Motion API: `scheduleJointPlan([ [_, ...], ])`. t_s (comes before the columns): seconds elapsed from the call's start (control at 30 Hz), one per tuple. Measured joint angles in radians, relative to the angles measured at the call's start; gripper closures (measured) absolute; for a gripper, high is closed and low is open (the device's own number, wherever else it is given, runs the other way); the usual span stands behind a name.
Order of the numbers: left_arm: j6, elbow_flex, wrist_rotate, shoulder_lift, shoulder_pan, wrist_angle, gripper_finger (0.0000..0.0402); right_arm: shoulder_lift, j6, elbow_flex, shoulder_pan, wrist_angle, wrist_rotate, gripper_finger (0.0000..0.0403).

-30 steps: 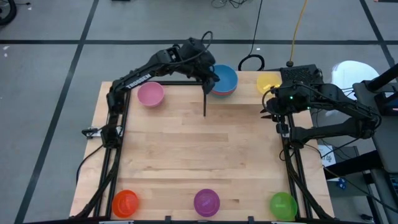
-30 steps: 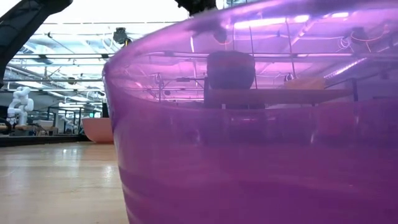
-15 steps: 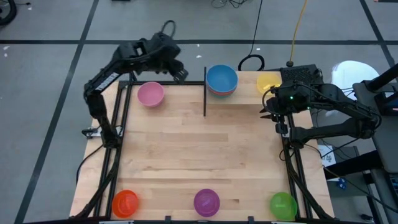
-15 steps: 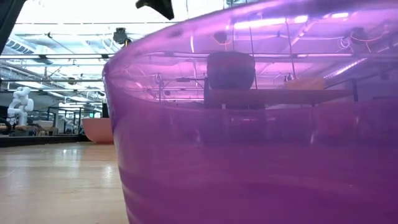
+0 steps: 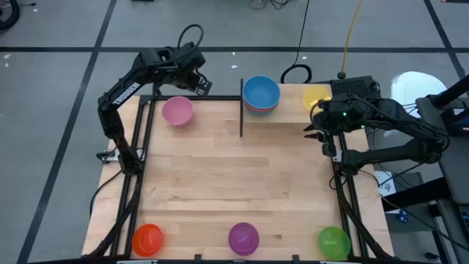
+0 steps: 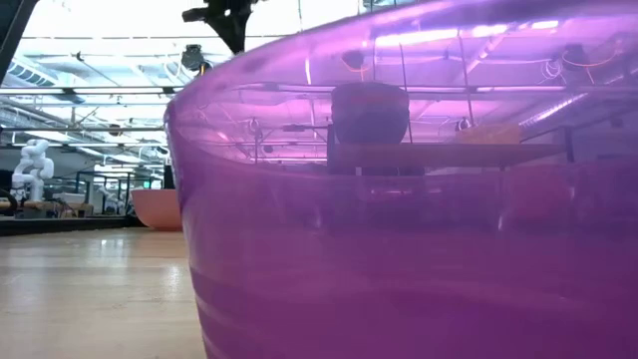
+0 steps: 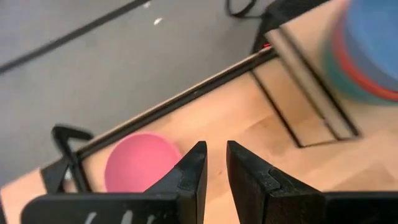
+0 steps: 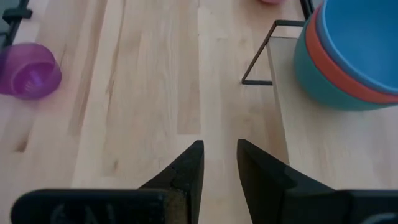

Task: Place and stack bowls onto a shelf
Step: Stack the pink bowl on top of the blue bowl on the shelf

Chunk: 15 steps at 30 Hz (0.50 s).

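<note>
A blue bowl (image 5: 261, 92) sits on top of a red and a teal one, stacked on the shelf (image 5: 289, 116) at the table's far edge. A yellow bowl (image 5: 316, 95) sits on the shelf to the right of the stack. The pink bowl (image 5: 177, 111) rests on the tabletop left of the shelf. Orange (image 5: 147, 238), purple (image 5: 243, 238) and green (image 5: 333, 242) bowls stand along the near edge. My left gripper (image 5: 204, 86) hovers over the far edge between the pink bowl (image 7: 138, 163) and the shelf (image 7: 311, 81), fingers a narrow gap apart and empty. My right gripper (image 5: 309, 130) waits at the shelf's right end, narrowly open and empty.
The purple bowl (image 6: 399, 249) stands right in front of the low camera and fills most of that view. Black frame bars (image 5: 139, 169) run along the table's left and right sides. The bare wooden tabletop (image 5: 234, 176) stretches between the shelf and the near row of bowls.
My left gripper has drawn back from the blue bowl's rim on the shelf, moving toward the table's left and far edge. It now hangs beyond the pink bowl. The blue bowl stays on top of the stack. My right arm has kept still.
</note>
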Motion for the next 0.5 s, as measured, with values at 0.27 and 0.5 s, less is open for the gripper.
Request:
scheduleJointPlan([
  [0.27,-0.107,-0.203,0.117,0.002,0.083,0.002,0.0334,0.000,0.073,0.000,0.000,-0.002,0.000,0.0314],
  [0.5,-0.126,-0.443,0.123,0.003,0.140,0.061,0.0334,0.000,0.057,0.000,0.000,-0.002,0.000,0.0314],
])
